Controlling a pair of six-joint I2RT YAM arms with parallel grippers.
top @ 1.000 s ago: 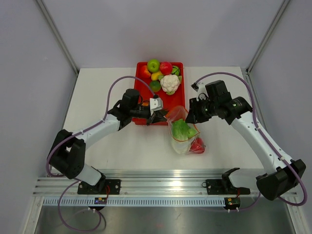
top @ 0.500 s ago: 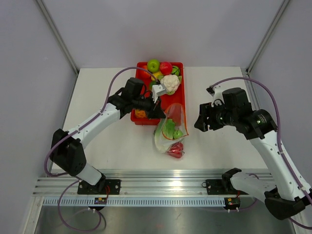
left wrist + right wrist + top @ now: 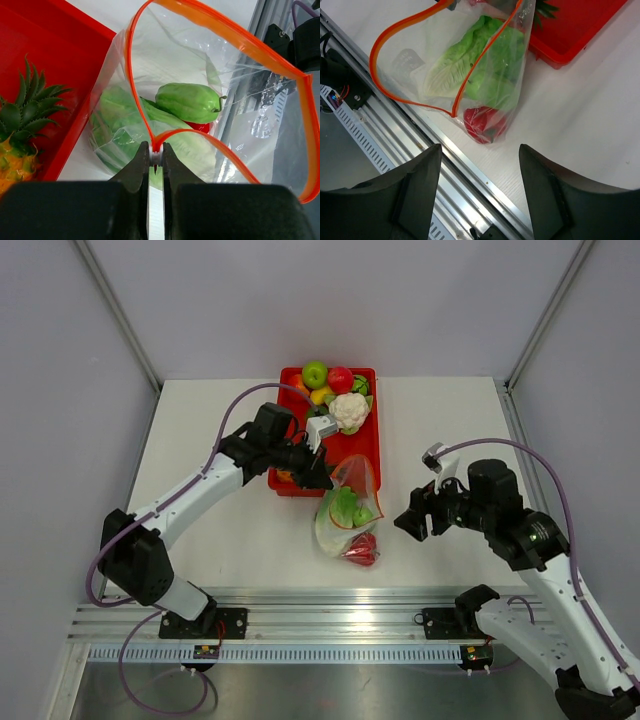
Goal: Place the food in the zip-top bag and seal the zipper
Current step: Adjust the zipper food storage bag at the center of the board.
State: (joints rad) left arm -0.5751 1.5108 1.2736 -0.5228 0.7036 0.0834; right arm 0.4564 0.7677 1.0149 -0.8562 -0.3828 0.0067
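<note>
Left claw (image 3: pixel 156 151): pinches thin orange-red zipper strip (image 3: pixel 225 31) of clear crinkly plastic bag (image 3: pixel 240 115).
Right claw (image 3: pixel 480 165): spread wide, empty; bag lies ahead, apart, on white surface (image 3: pixel 600 115).

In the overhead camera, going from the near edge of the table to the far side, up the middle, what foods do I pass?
red bell pepper → lettuce → cauliflower → green apple. The first two are inside the zip-top bag.

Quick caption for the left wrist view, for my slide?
Left gripper pinches the zipper of the open bag; lettuce, green pepper, red pepper inside; tray beside.
</note>
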